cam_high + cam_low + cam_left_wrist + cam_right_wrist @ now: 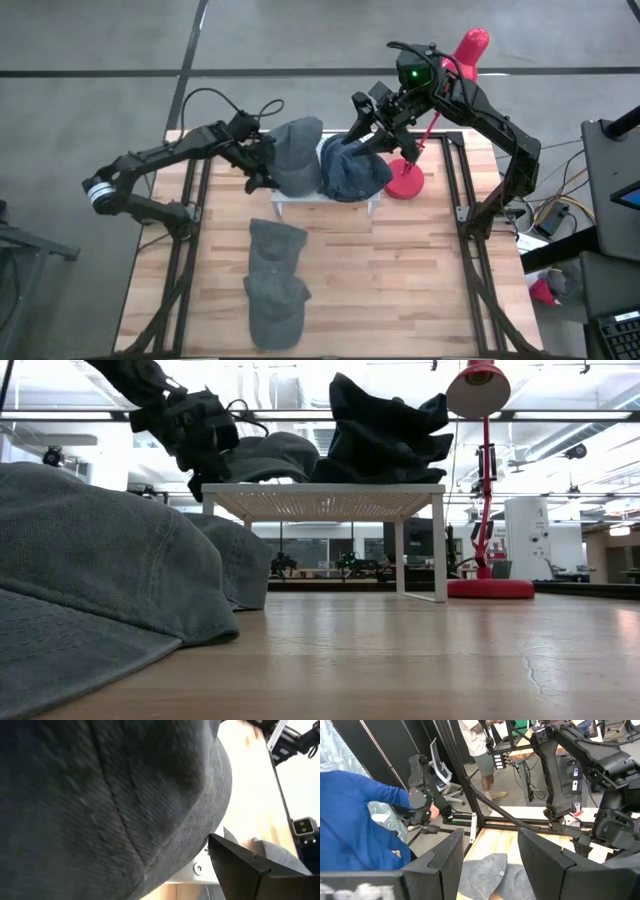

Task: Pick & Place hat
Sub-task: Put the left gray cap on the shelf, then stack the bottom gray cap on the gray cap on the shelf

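A grey hat [297, 152] lies on the left part of a small white stand [330, 203], overhanging its left edge. A dark blue hat [355, 172] sits crumpled on the stand's right part [385, 435]. My left gripper [256, 168] is pressed against the grey hat's left side [262, 457], and the hat [110, 800] fills the left wrist view. My right gripper [362, 122] hovers part open high above the blue hat, with nothing between its fingers [491, 837]. Two more grey hats [275, 240] [274, 297] lie flat on the table.
A red desk lamp [407, 182] stands right of the stand, its shade [470, 48] beyond the table's far edge. The spare grey hats [90, 570] fill the near left of the low view. People [350, 820] are beyond the table. Bare wood [400, 280] lies near right.
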{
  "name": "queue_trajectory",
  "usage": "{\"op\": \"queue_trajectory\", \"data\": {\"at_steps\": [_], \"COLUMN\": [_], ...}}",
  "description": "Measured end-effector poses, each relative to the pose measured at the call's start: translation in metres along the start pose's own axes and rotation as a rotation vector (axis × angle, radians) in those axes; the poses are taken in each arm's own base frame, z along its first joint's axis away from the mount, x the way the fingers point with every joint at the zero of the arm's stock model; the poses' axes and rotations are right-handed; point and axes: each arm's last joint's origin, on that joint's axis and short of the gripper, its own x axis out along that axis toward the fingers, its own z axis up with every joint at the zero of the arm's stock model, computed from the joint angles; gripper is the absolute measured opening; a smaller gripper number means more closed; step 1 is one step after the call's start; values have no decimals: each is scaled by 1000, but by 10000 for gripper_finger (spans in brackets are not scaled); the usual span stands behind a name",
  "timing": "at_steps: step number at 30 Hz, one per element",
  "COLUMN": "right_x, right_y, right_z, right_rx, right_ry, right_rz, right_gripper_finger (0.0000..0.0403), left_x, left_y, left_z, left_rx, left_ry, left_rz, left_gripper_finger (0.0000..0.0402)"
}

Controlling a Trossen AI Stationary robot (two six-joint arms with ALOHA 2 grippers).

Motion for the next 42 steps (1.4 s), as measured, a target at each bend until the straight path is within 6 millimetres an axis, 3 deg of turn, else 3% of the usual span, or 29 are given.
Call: {"op": "queue_trajectory", "data": {"at_steps": [18, 29, 42], "right_x": [0, 0, 0], "right_y": [-1, -1, -1], "right_z": [2, 2, 2], "right_rx": [-8, -11, -27], "right_ry": [-15, -18, -18], "right_rz": [-23, -52, -52], "right_gripper_finger": [182, 182, 182], "left_x": [-18, -33, -34], "left_y": [-5, -12, -15], "left_z": [9, 24, 14], "left_rx": [183, 214, 165], "left_ry": [170, 172, 275], "left_rz": [163, 201, 190], "left_gripper_finger": [230, 230, 230]}}
